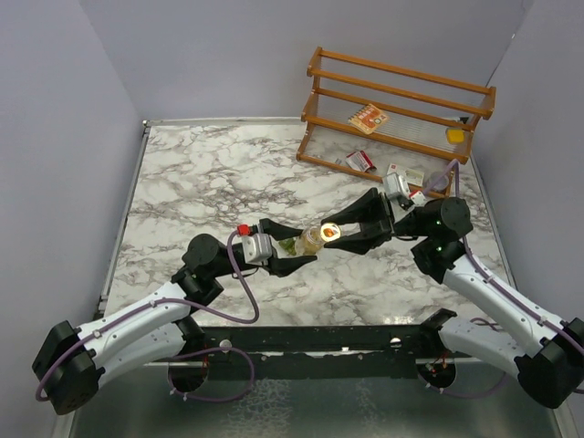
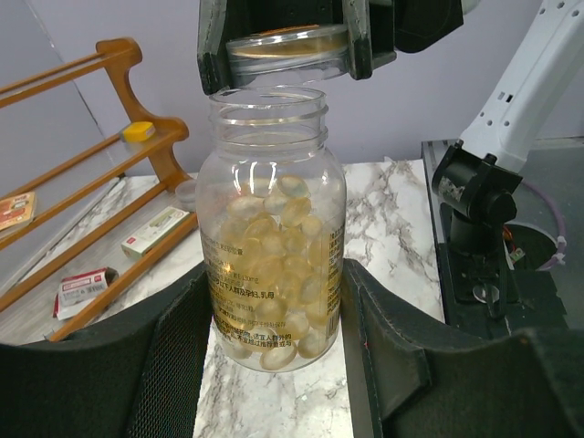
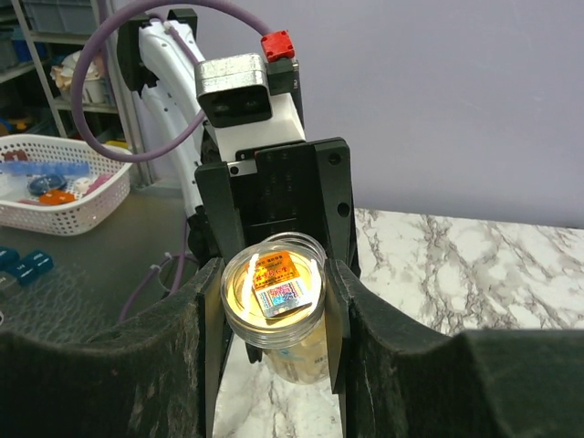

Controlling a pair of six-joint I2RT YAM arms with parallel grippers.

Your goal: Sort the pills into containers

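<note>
A clear bottle (image 1: 308, 241) (image 2: 274, 246), full of pale yellow pills (image 2: 274, 265), hangs over the middle of the marble table. My left gripper (image 1: 301, 246) (image 2: 274, 301) is shut on the bottle's lower body, one finger on each side. My right gripper (image 1: 333, 234) (image 3: 274, 292) is shut on the bottle's clear lid (image 2: 287, 46) (image 3: 278, 287), which carries an orange label. The lid sits just off the threaded neck, with a thin gap below it, shifted slightly to one side. The containers are out of view.
A wooden rack (image 1: 397, 105) stands at the back right with a yellow block (image 1: 454, 135) on its shelf. Red-and-white cartons (image 1: 360, 161) lie on its lower shelf. Grey walls close in the table's sides. A white basket (image 3: 55, 182) sits off the table.
</note>
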